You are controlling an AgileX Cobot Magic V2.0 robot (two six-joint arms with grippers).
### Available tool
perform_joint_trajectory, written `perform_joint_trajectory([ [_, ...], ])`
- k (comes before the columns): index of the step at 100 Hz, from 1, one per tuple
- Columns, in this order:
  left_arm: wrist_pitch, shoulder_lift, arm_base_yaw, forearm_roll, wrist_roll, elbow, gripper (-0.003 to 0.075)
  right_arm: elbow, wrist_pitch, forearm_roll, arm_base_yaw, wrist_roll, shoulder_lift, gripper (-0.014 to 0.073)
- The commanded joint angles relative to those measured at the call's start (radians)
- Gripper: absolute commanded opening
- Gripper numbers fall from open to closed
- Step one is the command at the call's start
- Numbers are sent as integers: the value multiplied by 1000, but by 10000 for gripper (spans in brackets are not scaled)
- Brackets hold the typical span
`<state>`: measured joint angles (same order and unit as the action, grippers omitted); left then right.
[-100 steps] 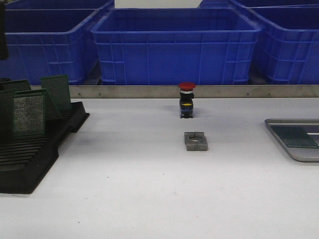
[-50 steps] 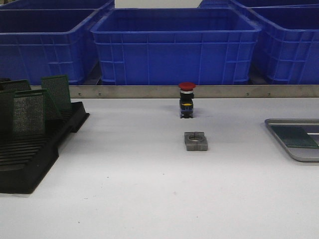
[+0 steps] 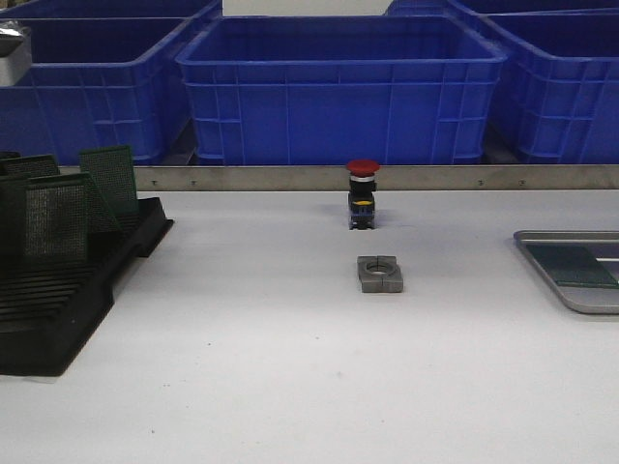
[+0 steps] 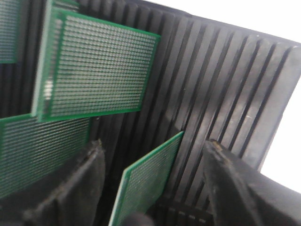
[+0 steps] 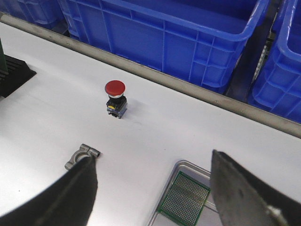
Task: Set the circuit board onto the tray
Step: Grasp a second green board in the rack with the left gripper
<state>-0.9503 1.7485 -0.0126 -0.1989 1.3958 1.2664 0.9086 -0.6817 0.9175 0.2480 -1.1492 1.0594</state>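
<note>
Several green circuit boards stand in a black slotted rack (image 3: 58, 319) at the table's left, among them one (image 3: 56, 222) at the front. In the left wrist view my left gripper (image 4: 153, 150) is open just above the rack (image 4: 221, 80). One upright circuit board (image 4: 150, 179) stands between its two fingers with a gap on each side. Another board (image 4: 96, 66) leans further along the rack. The silver tray (image 3: 580, 300) lies at the right edge, with a green board (image 3: 571, 263) flat in it. My right gripper (image 5: 154, 157) hangs open and empty high over the table, with the tray (image 5: 181, 163) and its board (image 5: 184, 197) below it.
A red push button (image 3: 363, 193) stands at the middle back of the table. A small grey metal block (image 3: 379, 274) with a hole lies just in front of it. Big blue bins (image 3: 338, 87) line up behind a metal rail.
In the front view a dark arm part at the upper left edge vanished, and now a grey part shows in that corner. The boards, rack and tray have not moved.
</note>
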Motion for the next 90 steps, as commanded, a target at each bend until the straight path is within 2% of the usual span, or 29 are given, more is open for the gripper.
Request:
perform_joint_trajectory([
  [1, 23, -18, 2, -24, 1, 23, 435, 23, 27, 38, 1, -4, -19, 526],
  [31, 11, 21, 14, -8, 1, 23, 415, 23, 20, 38, 1, -4, -19, 526],
  [40, -6, 21, 21, -1, 1, 23, 384, 23, 19, 38, 1, -4, -19, 526],
  [54, -10, 21, 25, 1, 1, 23, 259, 23, 18, 38, 1, -4, -19, 526],
  [76, -23, 21, 25, 4, 1, 23, -6, 23, 13, 38, 1, -4, -19, 526],
  [90, -103, 21, 25, 35, 1, 61, -20, 23, 11, 38, 1, -4, -19, 526],
])
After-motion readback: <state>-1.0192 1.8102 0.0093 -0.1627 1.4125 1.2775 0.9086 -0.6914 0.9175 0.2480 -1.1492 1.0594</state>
